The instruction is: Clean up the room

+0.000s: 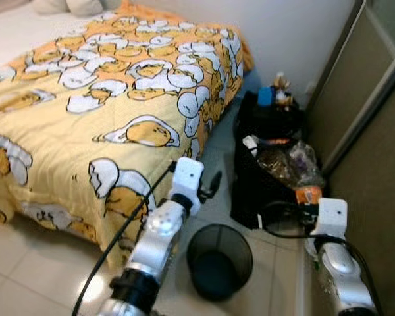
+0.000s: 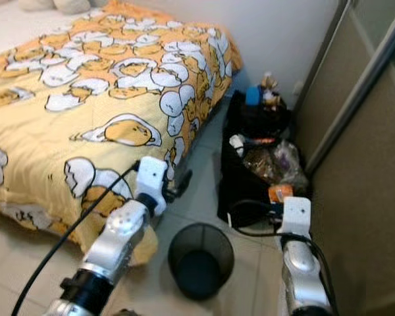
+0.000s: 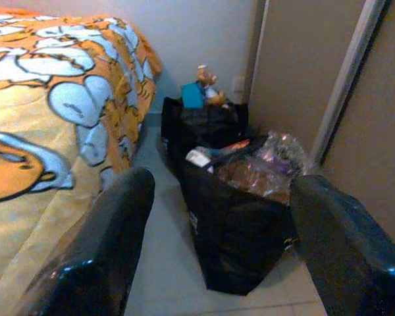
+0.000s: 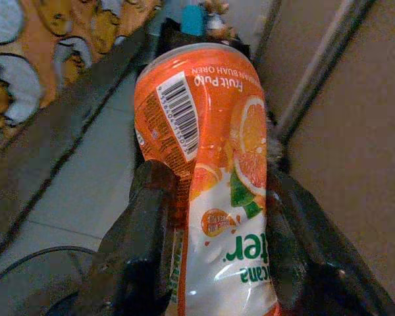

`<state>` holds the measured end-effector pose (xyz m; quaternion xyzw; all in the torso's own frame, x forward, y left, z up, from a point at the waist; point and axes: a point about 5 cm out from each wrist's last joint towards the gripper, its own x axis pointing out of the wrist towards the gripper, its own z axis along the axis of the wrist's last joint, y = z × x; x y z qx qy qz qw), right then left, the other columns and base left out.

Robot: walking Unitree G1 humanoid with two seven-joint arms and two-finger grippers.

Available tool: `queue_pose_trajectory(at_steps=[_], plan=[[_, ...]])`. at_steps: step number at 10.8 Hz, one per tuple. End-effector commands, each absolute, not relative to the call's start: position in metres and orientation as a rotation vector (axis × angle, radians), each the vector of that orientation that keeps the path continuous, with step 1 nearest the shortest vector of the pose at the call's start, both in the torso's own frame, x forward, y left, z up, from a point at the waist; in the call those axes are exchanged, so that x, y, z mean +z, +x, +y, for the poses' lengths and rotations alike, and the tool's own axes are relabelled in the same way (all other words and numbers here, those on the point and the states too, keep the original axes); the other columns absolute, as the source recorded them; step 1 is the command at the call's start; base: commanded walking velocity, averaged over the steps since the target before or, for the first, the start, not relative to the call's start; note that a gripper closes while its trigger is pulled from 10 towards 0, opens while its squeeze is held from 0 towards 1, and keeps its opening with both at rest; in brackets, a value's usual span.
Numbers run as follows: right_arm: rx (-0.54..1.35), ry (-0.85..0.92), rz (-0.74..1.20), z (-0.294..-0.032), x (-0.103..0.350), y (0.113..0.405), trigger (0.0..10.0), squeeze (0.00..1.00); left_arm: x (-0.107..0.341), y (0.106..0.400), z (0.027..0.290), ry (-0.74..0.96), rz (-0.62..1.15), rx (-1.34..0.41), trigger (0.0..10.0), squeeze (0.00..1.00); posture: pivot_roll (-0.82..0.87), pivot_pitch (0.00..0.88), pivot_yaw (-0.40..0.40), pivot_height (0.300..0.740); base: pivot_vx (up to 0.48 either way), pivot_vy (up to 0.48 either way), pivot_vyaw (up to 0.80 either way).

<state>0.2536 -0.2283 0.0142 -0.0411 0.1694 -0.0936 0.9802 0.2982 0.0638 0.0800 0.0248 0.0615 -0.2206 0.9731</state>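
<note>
My right gripper (image 4: 214, 197) is shut on an orange fruit drink can (image 4: 207, 131), dented in the middle. In the left eye view the can (image 1: 308, 195) shows just ahead of the right wrist, over the edge of a black bag. A black mesh wastebasket (image 1: 218, 260) stands on the tiled floor between my two arms, below and left of the can. My left gripper (image 3: 217, 250) is open with nothing in it. It hangs by the bed's corner, above the basket (image 2: 199, 258).
A bed with a yellow egg-print blanket (image 1: 105, 99) takes up the left. Two black bags (image 1: 266, 174) stuffed with packets and a small toy stand against the wall on the right. A beige sliding door (image 1: 368, 131) runs along the right side.
</note>
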Motion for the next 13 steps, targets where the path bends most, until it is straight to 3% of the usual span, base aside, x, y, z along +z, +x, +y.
queue_pose_trajectory(at_steps=[1, 3, 7, 10, 13], plan=[[-0.187, -0.075, 0.327, -0.226, 0.017, 0.260, 10.0, 0.00, 0.079, 0.296, 0.068, 0.086, 0.137, -0.447, 10.0, 0.00, -0.04, 0.000, -0.010, 0.740, 0.000, 0.000, 0.00], [-0.185, -0.066, 0.337, -0.224, 0.017, 0.266, 10.0, 0.00, 0.075, 0.286, 0.081, 0.173, 0.147, -0.471, 10.0, 0.00, 0.00, 0.012, -0.001, 0.740, 0.000, 0.000, 0.00], [-0.174, -0.058, 0.342, -0.216, 0.014, 0.276, 10.0, 0.00, 0.081, 0.237, 0.110, 0.208, 0.184, -0.443, 10.0, 0.00, 0.15, 0.222, 0.009, 0.740, 0.000, 0.000, 0.48], [-0.153, -0.004, 0.408, -0.185, 0.014, 0.303, 10.0, 0.00, 0.101, 0.188, 0.092, 0.193, 0.200, -0.685, 10.0, 0.00, 0.20, 0.349, 0.017, 0.740, 0.000, 0.000, 0.00], [-0.195, 0.218, 0.355, -0.158, 0.042, 0.336, 10.0, 0.00, 0.112, 0.154, 0.084, 0.149, 0.254, -0.732, 10.0, 0.00, 0.25, 0.400, -0.020, 0.740, 0.000, 0.000, 0.00]])
